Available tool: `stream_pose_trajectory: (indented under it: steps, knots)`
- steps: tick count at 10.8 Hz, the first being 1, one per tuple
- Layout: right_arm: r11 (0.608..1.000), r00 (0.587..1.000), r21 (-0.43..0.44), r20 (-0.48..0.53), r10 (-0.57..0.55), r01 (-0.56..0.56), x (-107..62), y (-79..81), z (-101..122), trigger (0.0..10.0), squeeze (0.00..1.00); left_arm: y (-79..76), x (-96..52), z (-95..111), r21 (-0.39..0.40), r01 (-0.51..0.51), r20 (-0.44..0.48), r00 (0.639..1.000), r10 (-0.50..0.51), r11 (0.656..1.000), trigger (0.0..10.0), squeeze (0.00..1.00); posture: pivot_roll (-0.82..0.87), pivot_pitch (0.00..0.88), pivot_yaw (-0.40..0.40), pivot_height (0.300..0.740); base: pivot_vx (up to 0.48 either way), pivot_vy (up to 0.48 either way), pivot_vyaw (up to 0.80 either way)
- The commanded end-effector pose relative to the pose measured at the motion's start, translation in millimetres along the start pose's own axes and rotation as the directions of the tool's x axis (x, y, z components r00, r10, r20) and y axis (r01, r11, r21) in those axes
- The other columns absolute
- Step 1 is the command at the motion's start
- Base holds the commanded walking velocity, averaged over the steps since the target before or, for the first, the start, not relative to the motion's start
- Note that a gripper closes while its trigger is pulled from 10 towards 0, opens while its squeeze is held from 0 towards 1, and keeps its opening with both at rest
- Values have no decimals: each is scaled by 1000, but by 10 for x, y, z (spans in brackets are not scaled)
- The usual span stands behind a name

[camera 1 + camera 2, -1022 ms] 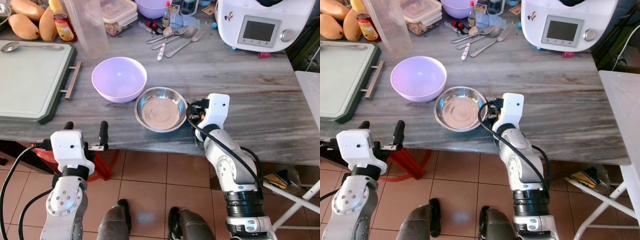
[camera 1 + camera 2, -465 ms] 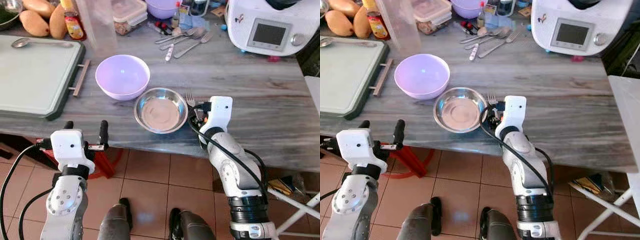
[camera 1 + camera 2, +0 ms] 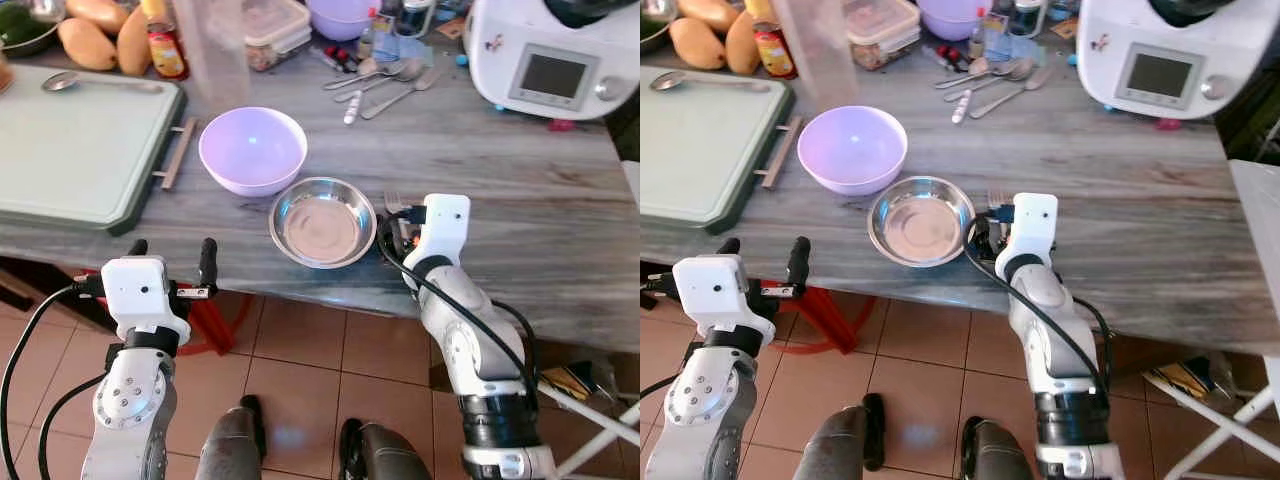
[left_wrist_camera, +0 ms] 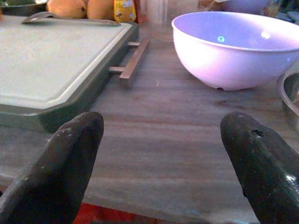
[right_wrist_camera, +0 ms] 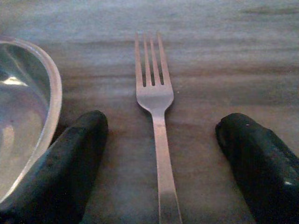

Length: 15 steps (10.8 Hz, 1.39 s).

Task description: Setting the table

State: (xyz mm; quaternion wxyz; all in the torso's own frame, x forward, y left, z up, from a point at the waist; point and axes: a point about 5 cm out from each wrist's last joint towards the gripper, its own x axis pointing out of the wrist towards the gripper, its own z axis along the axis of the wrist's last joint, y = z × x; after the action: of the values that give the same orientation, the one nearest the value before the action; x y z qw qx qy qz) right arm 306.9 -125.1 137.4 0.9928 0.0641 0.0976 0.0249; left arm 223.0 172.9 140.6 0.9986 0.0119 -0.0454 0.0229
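A steel bowl (image 3: 322,221) stands near the table's front edge, with a purple bowl (image 3: 252,149) just behind it to the left. A fork (image 5: 155,116) lies flat on the grey table (image 3: 520,200), right of the steel bowl, tines pointing away from me. My right gripper (image 5: 161,125) is open, low over the table, one finger on each side of the fork's handle without touching it. My left gripper (image 3: 170,252) is open and holds nothing. It hovers in front of the table edge, facing the purple bowl (image 4: 238,46).
A green board (image 3: 70,150) with a spoon (image 3: 100,82) on it fills the left of the table. Mangoes (image 3: 100,35), a sauce bottle (image 3: 166,45), a clear jug (image 3: 220,50), loose cutlery (image 3: 385,85) and a white kitchen machine (image 3: 555,50) line the back. A red stool (image 3: 205,320) stands below.
The camera view has shifted. My right gripper has drawn back a little toward the table's front edge, and more of the fork shows beyond it. The left arm has not moved.
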Motion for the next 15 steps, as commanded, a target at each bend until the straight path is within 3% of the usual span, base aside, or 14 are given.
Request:
stream_pose_trajectory:
  steps: [1,2,6,9,11,13,15]
  knots:
    - [991,991,42,-32,-128,129,-60,-299,-172,10000,298,14,-11,-35,6,-8,-16,1000,8,1000,10000,0,20,244,-43,740,0,0,0]
    - [994,994,62,60,-95,91,-70,-258,-77,10000,0,13,-11,-36,5,-8,-16,1000,8,1000,10000,0,18,244,-42,740,0,0,0]
    - [996,976,54,201,-80,71,-62,-205,66,10000,0,18,1,-18,11,-8,-4,1000,8,1000,10000,0,25,236,-41,740,0,0,0]
    - [998,959,-39,282,-26,38,-48,-153,167,10000,0,1,10,-19,11,-6,1,1000,6,1000,10000,0,22,231,-40,740,0,0,0]
    - [978,963,-120,230,-140,171,-102,-366,126,10000,0,16,15,-8,15,-7,5,1000,7,1000,10000,0,23,232,-45,740,0,0,0]
    - [943,949,-193,216,-230,272,-299,-635,13,10000,0,27,-3,-10,15,-10,2,1000,10,1000,10000,0,18,241,-45,740,0,0,0]
    - [935,948,-177,140,-285,307,-351,-730,-108,10000,0,11,-9,-20,12,1,-6,1000,-1,1000,10000,0,12,250,-35,740,0,0,0]
